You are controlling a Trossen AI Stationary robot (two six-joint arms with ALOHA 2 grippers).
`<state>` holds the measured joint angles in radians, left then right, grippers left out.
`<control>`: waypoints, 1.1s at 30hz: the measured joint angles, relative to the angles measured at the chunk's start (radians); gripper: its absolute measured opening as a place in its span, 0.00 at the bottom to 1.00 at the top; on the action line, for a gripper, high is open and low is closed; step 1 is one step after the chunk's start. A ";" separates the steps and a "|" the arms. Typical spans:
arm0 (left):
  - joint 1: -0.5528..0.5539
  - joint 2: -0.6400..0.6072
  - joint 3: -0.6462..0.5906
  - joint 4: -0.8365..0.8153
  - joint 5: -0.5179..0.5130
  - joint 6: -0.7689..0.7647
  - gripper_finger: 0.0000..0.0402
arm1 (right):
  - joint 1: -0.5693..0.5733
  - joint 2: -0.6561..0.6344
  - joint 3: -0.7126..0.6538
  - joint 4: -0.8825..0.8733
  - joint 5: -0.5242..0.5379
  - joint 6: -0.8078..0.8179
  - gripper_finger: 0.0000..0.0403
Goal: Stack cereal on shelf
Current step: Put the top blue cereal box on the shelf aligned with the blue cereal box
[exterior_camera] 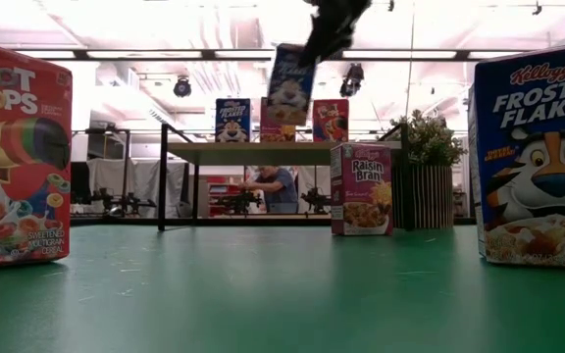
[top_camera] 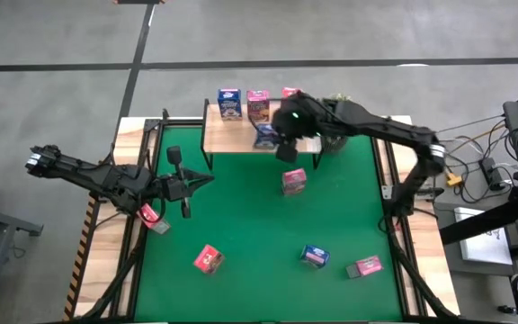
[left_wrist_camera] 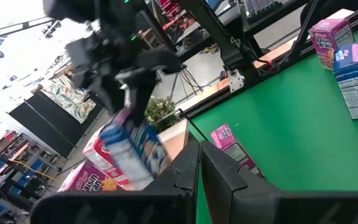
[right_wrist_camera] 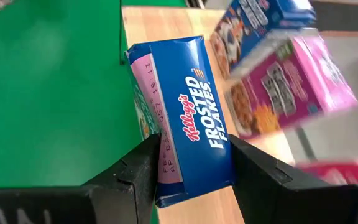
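Right hand (right_wrist_camera: 191, 168) around cereal box (right_wrist_camera: 188, 124)

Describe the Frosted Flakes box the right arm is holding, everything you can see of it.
The held Frosted Flakes box is small blue printed cardboard with white lettering on its narrow side and a pink panel on the adjoining face. It looks intact and closed. The right gripper clamps it between both dark fingers, lifted and tilted above the shelf front edge, touching nothing else that shows.

Low view: Froot Loops box (exterior_camera: 18, 157) cut off at 9 o'clock, Frosted Flakes box (exterior_camera: 538, 157) at 3 o'clock. Right wrist view: shelved boxes (right_wrist_camera: 291, 81) blurred. High view: box prints too small to read.
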<state>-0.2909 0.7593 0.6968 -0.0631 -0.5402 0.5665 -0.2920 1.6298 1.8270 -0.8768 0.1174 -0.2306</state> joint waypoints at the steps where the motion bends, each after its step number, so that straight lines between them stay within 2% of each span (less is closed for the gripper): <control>1: 0.000 0.000 0.000 0.000 0.000 -0.001 0.00 | -0.014 0.032 0.035 0.000 -0.023 -0.015 0.40; 7: 0.000 0.000 0.000 0.002 0.000 -0.008 0.00 | -0.074 0.203 0.223 -0.011 -0.166 -0.058 0.40; 14: 0.000 0.000 0.000 0.002 0.000 -0.019 0.00 | -0.086 0.309 0.350 -0.039 -0.172 -0.083 0.50; 20: 0.000 0.001 0.000 0.002 0.000 -0.040 0.00 | -0.093 0.345 0.366 -0.024 -0.132 -0.077 0.56; 33: 0.000 0.009 0.000 0.011 0.001 -0.079 0.00 | -0.092 0.319 0.373 -0.030 -0.118 -0.088 0.57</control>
<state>-0.2909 0.7684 0.6971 -0.0525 -0.5392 0.4877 -0.3844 1.9490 2.1998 -0.9070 -0.0009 -0.3182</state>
